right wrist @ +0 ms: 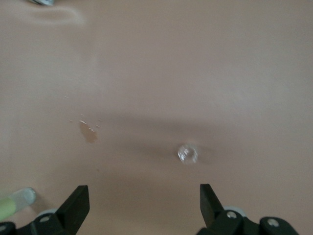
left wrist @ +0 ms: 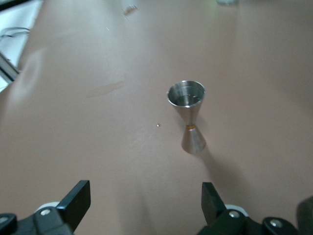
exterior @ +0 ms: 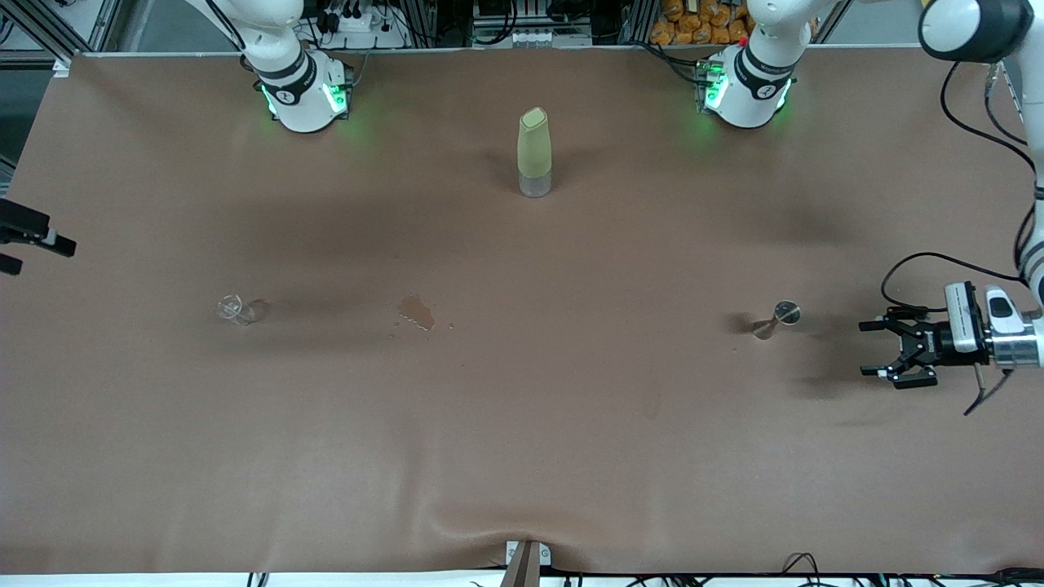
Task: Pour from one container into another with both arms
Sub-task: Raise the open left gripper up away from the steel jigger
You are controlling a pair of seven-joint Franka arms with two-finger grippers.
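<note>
A steel hourglass-shaped jigger [exterior: 779, 318] stands upright toward the left arm's end of the table. My left gripper [exterior: 866, 349] hovers low beside it, a short gap away, open and empty. In the left wrist view the jigger [left wrist: 188, 115] lies ahead of the open left gripper [left wrist: 145, 196]. A small clear glass [exterior: 235, 309] stands toward the right arm's end. My right gripper [right wrist: 144, 198] is open and empty, with the glass [right wrist: 188, 153] ahead of it at some distance. In the front view only its black tips show at the picture's edge.
A tall olive-green bottle with a clear base [exterior: 534, 152] stands mid-table, farther from the front camera than both vessels. A small brownish spill [exterior: 416, 312] marks the brown table cover [exterior: 522, 456] between the glass and the jigger. The arm bases [exterior: 302, 94] stand along the table's back edge.
</note>
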